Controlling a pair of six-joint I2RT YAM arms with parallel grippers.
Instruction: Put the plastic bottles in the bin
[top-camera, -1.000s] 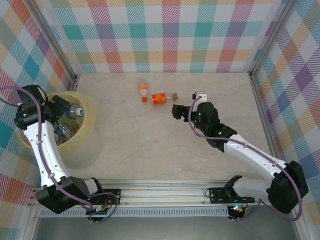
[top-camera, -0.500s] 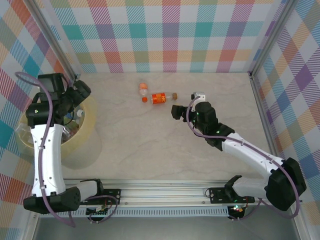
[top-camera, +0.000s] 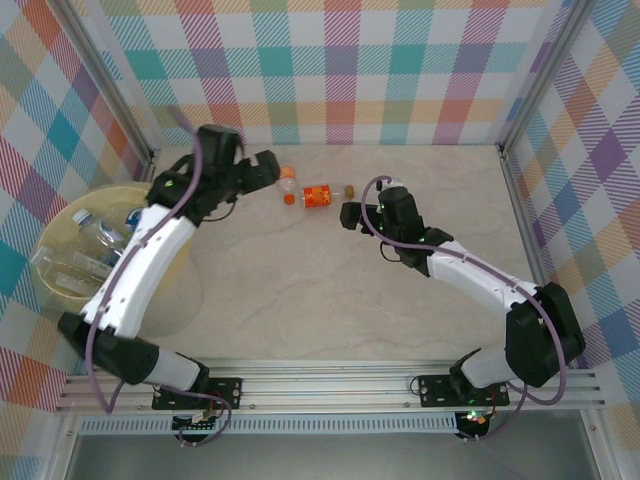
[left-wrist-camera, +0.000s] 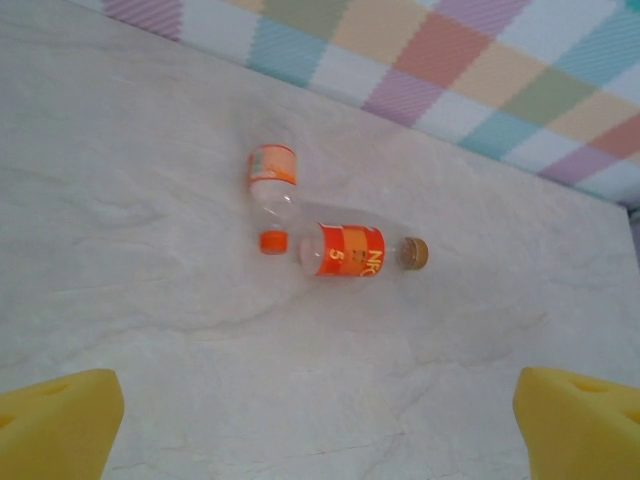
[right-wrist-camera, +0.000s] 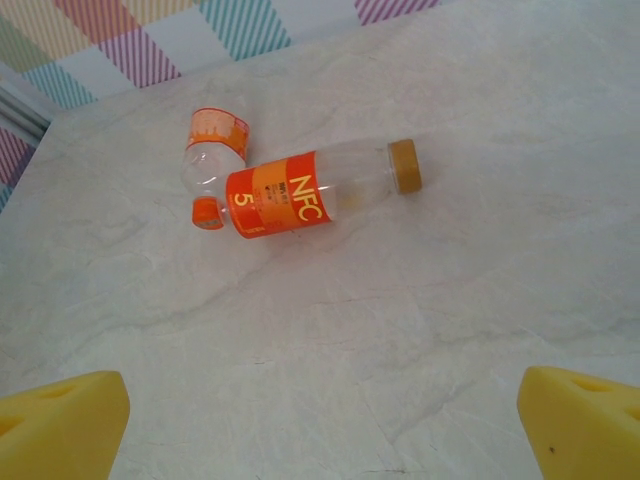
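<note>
The left gripper (top-camera: 262, 172) has swung off the bin (top-camera: 75, 200) — jaws apart, empty — to beside the orange-capped bottle (top-camera: 287, 183); the right gripper (top-camera: 348, 215), jaws likewise apart, barely shifted.

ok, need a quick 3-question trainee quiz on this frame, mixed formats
1. True or false: both arms' jaws are open and empty.
2. How many plastic bottles lie on the table, outside the bin? A) one B) two C) four
3. Fill in: the bin stands on the ___ arm's side.
Key: 1 true; 2 B; 3 left.
</note>
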